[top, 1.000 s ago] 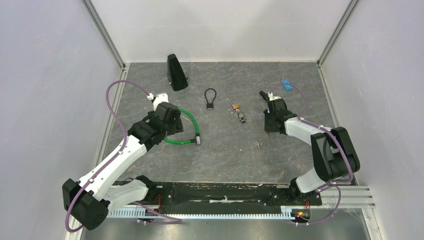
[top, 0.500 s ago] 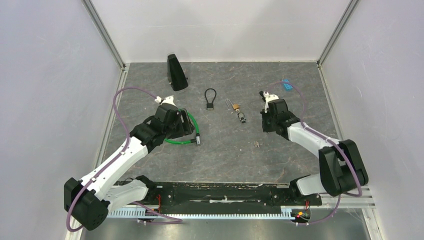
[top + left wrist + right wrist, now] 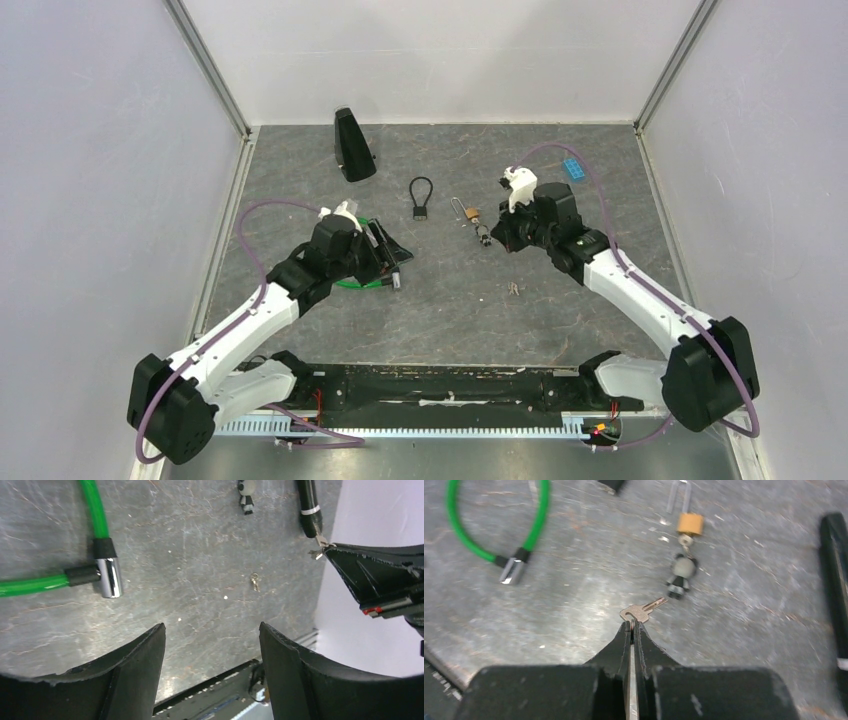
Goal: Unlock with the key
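top external: right gripper (image 3: 497, 232) just right of the brass padlock (image 3: 470, 213); black cable lock (image 3: 421, 197), black wedge (image 3: 352, 147) farther left.
left wrist: left gripper (image 3: 210, 630) spread wide, empty, near the green cable lock (image 3: 109, 577).
right wrist: jaws pinched tight on the key (image 3: 642, 611), tip close to the panda charm (image 3: 683, 575).

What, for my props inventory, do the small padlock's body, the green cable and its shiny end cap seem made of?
Padlock body: likely brass, from its dull golden-yellow colour. Green cable: smooth, slightly glossy sheath, probably plastic or rubber; core hidden. End cap: bright metal, chrome-like, showing mirror highlights.
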`<state>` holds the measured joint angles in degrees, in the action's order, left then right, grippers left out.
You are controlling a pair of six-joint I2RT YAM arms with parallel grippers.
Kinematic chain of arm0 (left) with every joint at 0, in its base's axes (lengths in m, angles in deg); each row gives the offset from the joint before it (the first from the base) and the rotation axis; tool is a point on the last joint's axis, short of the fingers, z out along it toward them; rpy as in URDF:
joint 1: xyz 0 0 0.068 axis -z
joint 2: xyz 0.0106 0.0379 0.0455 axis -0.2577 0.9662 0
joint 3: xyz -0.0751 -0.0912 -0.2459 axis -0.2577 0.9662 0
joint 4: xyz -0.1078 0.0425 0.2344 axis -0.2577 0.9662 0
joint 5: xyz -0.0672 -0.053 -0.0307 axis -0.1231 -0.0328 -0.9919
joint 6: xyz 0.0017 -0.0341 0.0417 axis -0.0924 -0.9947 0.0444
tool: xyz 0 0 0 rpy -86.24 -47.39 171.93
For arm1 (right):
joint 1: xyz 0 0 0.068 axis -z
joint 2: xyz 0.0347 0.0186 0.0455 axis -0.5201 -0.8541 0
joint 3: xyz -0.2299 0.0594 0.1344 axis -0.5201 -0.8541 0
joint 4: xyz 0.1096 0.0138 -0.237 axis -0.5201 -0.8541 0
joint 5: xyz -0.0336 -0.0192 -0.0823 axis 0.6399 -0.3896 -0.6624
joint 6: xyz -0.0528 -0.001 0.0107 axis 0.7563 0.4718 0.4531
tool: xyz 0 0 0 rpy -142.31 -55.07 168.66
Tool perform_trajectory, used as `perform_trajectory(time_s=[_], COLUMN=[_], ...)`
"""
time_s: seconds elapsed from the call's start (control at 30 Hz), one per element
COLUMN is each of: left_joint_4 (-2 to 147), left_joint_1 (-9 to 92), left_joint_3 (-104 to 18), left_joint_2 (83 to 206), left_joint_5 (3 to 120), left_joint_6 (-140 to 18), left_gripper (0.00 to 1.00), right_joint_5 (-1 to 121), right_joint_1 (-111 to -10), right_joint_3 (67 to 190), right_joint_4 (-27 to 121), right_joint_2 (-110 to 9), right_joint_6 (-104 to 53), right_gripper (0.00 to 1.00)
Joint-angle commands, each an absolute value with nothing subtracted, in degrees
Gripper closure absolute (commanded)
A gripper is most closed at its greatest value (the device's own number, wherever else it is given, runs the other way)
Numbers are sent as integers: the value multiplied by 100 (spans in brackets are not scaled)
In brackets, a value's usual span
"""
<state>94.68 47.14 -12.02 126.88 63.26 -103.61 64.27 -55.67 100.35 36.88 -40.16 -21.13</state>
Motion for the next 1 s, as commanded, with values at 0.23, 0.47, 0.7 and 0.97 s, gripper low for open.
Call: perform_trajectory(time_s=[0.23, 0.47, 0.7, 0.97], left_joint_4=[8121, 7661, 7257, 6763], left_joint_1=[4710, 4713, 4710, 4710], left_joint_3=[-853, -570, -530, -551], left_joint_2=[12605, 12687, 12851, 13066], left_joint_5=[5517, 5441, 5357, 5240], left_joint_6=[-11874, -12472, -12809, -13365], left_gripper=[26, 26, 27, 28], right_joint_5=[7809, 8108, 8266, 8293], right_joint_1=[-6406, -6687, -7002, -7234], right_joint_3=[10124, 10089, 10067, 10098], right_joint_4=[4594, 4727, 4964, 5069], right_joint_2=[-3567, -3618, -3679, -3731], right_joint_6=[-2208, -2246, -2188, -2200], right_gripper=[100, 100, 100, 100])
